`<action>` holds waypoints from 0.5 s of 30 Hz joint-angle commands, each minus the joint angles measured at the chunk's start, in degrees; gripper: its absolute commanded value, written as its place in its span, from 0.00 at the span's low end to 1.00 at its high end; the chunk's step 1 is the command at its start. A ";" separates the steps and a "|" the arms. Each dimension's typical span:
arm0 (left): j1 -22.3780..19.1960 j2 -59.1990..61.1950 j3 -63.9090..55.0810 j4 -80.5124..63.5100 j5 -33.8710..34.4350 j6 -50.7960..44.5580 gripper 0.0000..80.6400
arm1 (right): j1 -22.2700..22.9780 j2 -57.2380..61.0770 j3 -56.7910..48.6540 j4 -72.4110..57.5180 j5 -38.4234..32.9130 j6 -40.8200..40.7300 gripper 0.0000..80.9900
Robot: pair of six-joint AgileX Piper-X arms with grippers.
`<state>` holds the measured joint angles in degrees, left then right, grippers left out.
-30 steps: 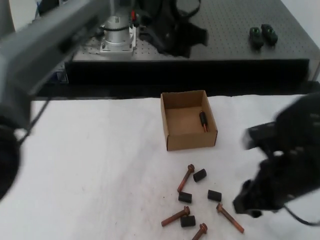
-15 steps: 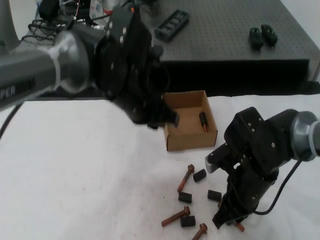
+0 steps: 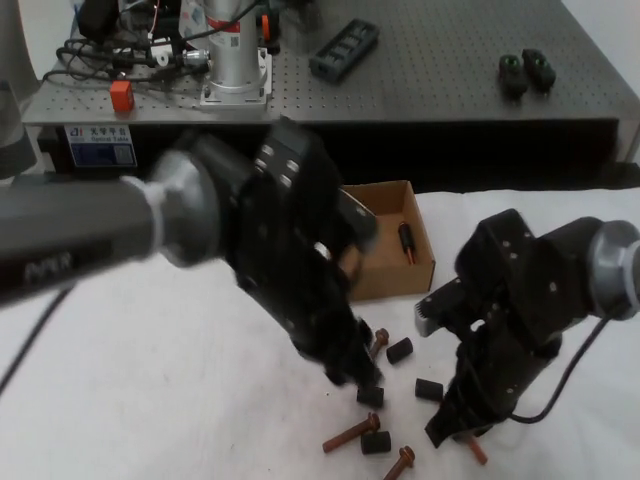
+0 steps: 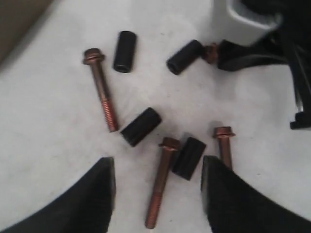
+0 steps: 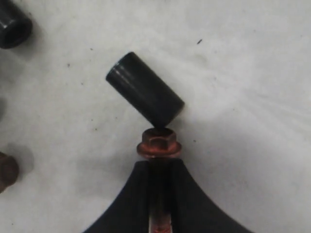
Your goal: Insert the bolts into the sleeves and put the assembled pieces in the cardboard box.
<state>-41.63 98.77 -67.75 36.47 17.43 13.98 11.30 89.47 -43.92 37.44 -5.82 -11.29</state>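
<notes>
**Operator:** State the condition of the left fingers.

**Technician:** The left gripper (image 4: 158, 194) hangs low over the loose parts on the table (image 3: 150, 400), in front of the cardboard box (image 3: 400, 282). Its fingers (image 4: 97, 199) stand apart and grip nothing. Below the gap lies the shaft of one bolt (image 4: 158, 184), with a sleeve (image 4: 189, 158) just beside its head.

**Operator:** And the right fingers?

**Technician:** The right gripper (image 5: 159, 194) is down at the table on the right side of the group. Its fingers (image 5: 121, 204) are closed on the shaft of the gripped bolt (image 5: 159, 145). The head projects past the fingertips and meets one end of the angled sleeve (image 5: 145, 90), which lies out of line with the shaft. The bolt is not inside it.

**Operator:** Location of the remaining parts?

**Technician:** All lie flat on the white cloth.
- The long bolt (image 4: 102, 87) has its tip just beside the middle sleeve (image 4: 141, 126).
- The far sleeve (image 4: 125, 44) lies near that bolt's head, apart from it.
- The short bolt (image 4: 224, 145) lies just beside the sleeve near the left fingers.

No loose bolt sits in a sleeve.

**Operator:** Contents of the box?

**Technician:** One assembled piece (image 3: 406, 240) lies inside, near the right wall. The left arm covers the box's left part.
</notes>
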 commanded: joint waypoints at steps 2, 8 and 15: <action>-2.04 1.82 -0.18 0.83 -3.20 5.28 0.49 | -0.57 -2.76 0.54 0.58 -2.07 0.94 0.03; -2.57 5.83 -0.18 2.41 -6.31 13.63 0.45 | -1.50 -20.53 11.26 0.88 -4.31 6.24 0.03; -3.87 7.97 -2.29 2.40 -7.42 17.52 0.45 | -1.50 -37.68 19.64 1.19 -5.50 12.14 0.03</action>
<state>-44.56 106.40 -68.27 38.96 11.11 29.19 10.14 49.24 -23.53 39.10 -10.46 0.00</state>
